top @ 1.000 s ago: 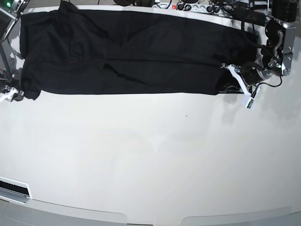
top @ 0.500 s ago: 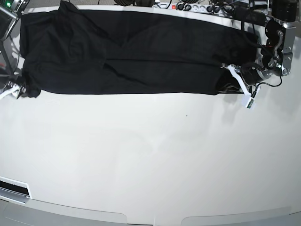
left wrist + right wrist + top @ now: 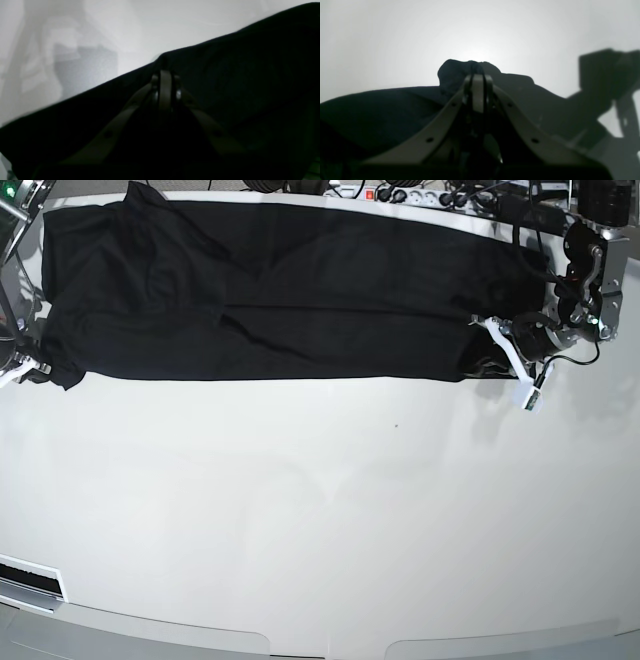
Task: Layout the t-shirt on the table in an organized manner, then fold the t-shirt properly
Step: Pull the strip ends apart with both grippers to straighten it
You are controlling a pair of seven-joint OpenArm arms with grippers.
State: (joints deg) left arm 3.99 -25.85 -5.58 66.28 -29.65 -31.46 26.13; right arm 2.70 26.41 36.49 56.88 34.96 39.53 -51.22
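Your t-shirt point(image 3: 280, 290) lies along the far side of the table point(image 3: 320, 510), spread as a long black band running nearly the full width of the base view. Near edge is fairly straight; far edge runs close under the cables and power strip point(image 3: 410, 195) at the back. Fabric is matte black, soft, with shallow diagonal creases through the middle and a bunched fold toward the end at that view's left. No neck tag or neckline can be made out.

Left gripper point(image 3: 165, 75): jaws pressed together on the shirt's hem, a small peak of cloth pinched up just beyond the tips. In the base view it sits at the shirt's corner point(image 3: 490, 330), on that view's right.

Right gripper point(image 3: 477, 77): jaws closed, with a rounded lump of black cloth gathered at the tips. In the base view it meets the shirt's opposite near corner point(image 3: 38, 368).

Rest of the glossy white tabletop shows only reflections.
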